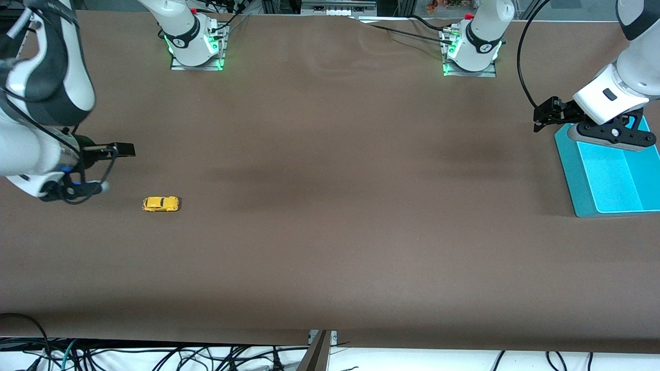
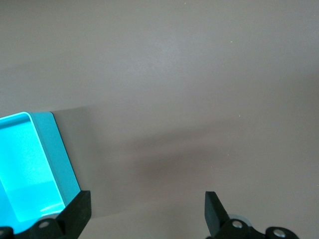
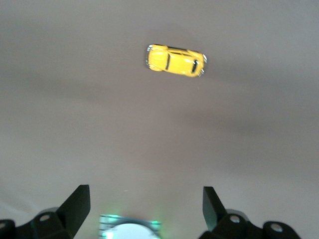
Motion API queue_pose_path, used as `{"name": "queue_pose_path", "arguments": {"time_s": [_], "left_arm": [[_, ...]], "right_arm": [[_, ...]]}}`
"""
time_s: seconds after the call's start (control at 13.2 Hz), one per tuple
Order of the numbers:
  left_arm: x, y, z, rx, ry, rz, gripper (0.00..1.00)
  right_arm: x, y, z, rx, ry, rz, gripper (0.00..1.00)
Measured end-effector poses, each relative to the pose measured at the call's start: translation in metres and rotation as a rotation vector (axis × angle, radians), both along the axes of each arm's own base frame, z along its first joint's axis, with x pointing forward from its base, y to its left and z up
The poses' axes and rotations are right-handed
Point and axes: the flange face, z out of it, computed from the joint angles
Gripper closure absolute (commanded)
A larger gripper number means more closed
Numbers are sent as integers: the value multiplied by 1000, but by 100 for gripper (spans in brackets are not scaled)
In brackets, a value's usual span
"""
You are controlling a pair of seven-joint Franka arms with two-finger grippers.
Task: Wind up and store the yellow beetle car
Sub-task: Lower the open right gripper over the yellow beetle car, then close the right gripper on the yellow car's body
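Nearest item: yellow beetle car, standing on its wheels on the bare table, toward the right arm's end; nothing touches it.
Car from the right wrist: yellow beetle car ahead of the spread fingertips, well clear of them, lying crosswise to the gap.
Right gripper: in the air over the table just beside the car, on the side away from the front camera; fingers wide, nothing between them. Right gripper shows only its two dark tips at the frame edge.
Left gripper: up over the table at the rim of the teal bin; fingers wide and holding nothing. Left gripper hangs over bare tabletop, bin just beside it.
Hard to see: right arm's upper links blurred and cut off by the frame edge; bin partly covered by the left arm's hand and cropped at the edge.
Container: teal bin, the visible floor holds nothing.
Surface: brown cloth, faintly rippled near the bases.
Room: loose cables below the table edge.
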Motion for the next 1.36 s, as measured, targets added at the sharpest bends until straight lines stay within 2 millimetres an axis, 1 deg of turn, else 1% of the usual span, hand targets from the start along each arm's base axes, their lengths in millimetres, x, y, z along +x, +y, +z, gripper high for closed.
{"name": "queue_pose_path", "arguments": {"time_s": [0.3, 0.45, 0.61, 0.83, 0.99, 1.14, 1.36], "left_arm": [[0, 0, 0, 0, 0, 0, 0], [0, 0, 0, 0, 0, 0, 0], [0, 0, 0, 0, 0, 0, 0], [0, 0, 0, 0, 0, 0, 0], [0, 0, 0, 0, 0, 0, 0], [0, 0, 0, 0, 0, 0, 0], [0, 0, 0, 0, 0, 0, 0]], "right_arm": [[24, -5, -67, 129, 12, 397, 0], [32, -5, -94, 187, -14, 599, 0], [34, -4, -118, 230, -60, 790, 0], [28, -3, -150, 261, -121, 1011, 0], [21, -4, -171, 267, -155, 1118, 0], [12, -15, -190, 267, -182, 1183, 0], [0, -38, -210, 258, -219, 1247, 0]]}}
